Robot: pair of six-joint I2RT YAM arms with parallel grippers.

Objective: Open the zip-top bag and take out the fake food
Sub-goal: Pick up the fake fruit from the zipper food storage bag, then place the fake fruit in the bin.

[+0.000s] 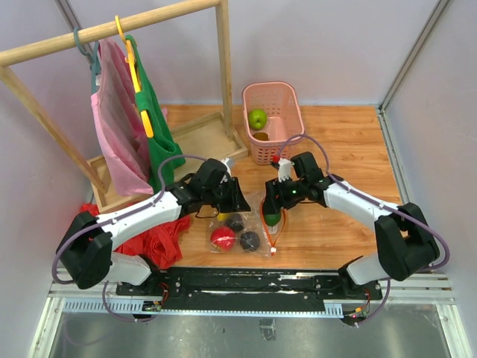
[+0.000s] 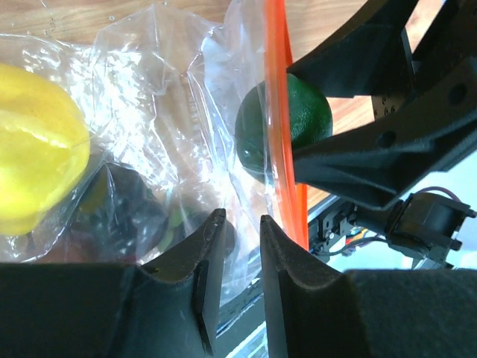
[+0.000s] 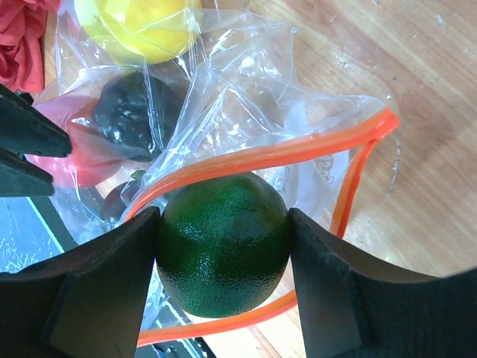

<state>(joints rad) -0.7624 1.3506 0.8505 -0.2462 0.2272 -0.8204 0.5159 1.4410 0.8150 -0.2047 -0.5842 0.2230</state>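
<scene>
The clear zip-top bag (image 1: 253, 224) lies on the wooden table between both arms, its orange-red zip strip (image 3: 261, 156) pulled open into a loop. My right gripper (image 3: 223, 216) is shut on a dark green fake fruit (image 3: 223, 257) at the bag's mouth, inside the loop. Yellow (image 3: 134, 22), dark purple (image 3: 134, 112) and red (image 3: 82, 160) pieces remain inside the bag. My left gripper (image 2: 241, 220) sits at the bag's left side, jaws a narrow gap apart, with loose bag film (image 2: 149, 97) in front. The green fruit (image 2: 305, 112) shows beyond the strip (image 2: 277, 89).
A pink basket (image 1: 287, 134) at the back holds a light green apple (image 1: 257, 118). A wooden rack (image 1: 112, 30) with pink (image 1: 115, 142) and green (image 1: 156, 134) cloths stands at back left. A red cloth heap (image 1: 153, 242) lies near the left arm.
</scene>
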